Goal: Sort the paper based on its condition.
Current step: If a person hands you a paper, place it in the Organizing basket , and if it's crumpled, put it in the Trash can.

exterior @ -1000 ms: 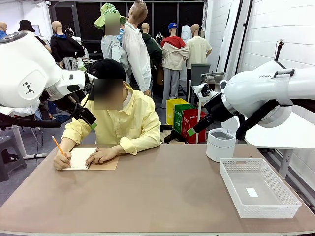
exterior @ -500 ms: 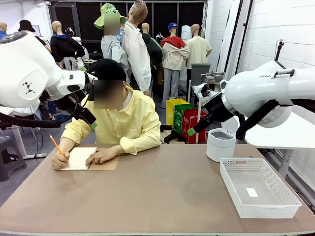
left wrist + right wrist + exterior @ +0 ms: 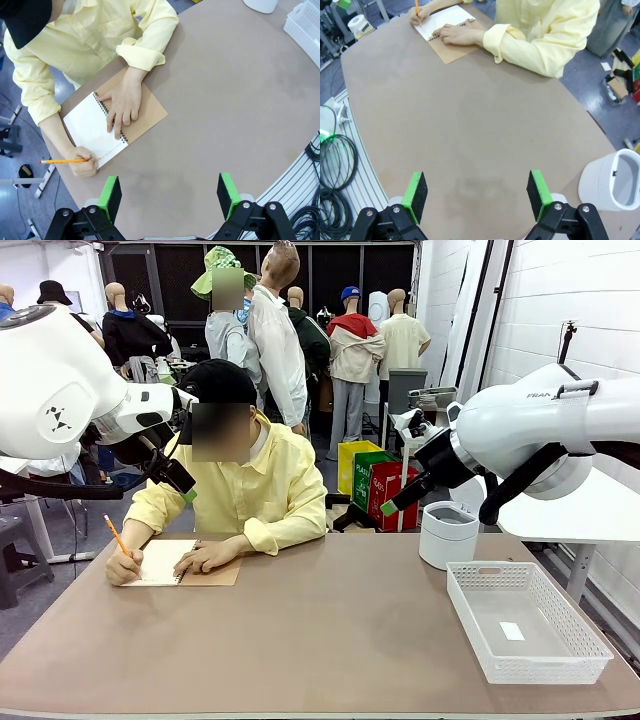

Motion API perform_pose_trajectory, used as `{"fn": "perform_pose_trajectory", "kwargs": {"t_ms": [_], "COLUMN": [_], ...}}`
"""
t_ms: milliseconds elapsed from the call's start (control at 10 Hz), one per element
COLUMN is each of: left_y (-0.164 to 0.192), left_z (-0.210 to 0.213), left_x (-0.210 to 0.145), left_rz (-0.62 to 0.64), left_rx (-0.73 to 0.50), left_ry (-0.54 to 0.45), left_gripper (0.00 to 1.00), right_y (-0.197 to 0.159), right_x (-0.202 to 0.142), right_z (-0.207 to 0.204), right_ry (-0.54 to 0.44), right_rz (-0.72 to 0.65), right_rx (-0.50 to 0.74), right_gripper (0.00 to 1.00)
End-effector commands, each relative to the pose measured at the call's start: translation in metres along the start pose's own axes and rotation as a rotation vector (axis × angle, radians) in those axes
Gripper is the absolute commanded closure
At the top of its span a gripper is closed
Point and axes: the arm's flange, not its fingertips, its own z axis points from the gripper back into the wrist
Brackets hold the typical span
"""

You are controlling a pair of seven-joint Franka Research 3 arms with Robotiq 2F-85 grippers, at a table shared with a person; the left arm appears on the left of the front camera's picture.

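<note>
2 claws, left claw (image 3: 169, 193) and right claw (image 3: 476, 194), hang spread; the notebook (image 3: 160, 565) lies open, spiral down the middle.

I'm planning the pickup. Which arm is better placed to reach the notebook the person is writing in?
Left, probably. The open left gripper hangs above the notebook at the table's left. The right gripper, also open, is on the opposite side, nearer the white bin and basket.

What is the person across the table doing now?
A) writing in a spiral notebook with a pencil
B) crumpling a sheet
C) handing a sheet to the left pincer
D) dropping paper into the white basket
A: one hand holds the pencil on the open notebook page.
</note>
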Motion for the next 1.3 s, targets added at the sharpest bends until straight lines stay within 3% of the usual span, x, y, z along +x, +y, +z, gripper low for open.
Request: {"fn": "perform_pose_trajectory", "kwargs": {"t_ms": [0,1200], "left_y": [0.0006,0.0006], "left_z": [0.0,0.0], "left_x": [-0.0002,-0.0002], "left_rz": [0.005,0.005], "left_rx": [0.004,0.004], "left_ry": [0.003,0.003], "left_gripper": [0.0,0.0], "right_y": [-0.0006,-0.0006], "right_x": [-0.0009,-0.0009], "right_z": [-0.0002,-0.0002], "right_ry": [-0.001,-0.001], "right_rz": [0.001,0.001], "right_rx": [0.013,0.013], "right_gripper": [0.0,0.0]}}
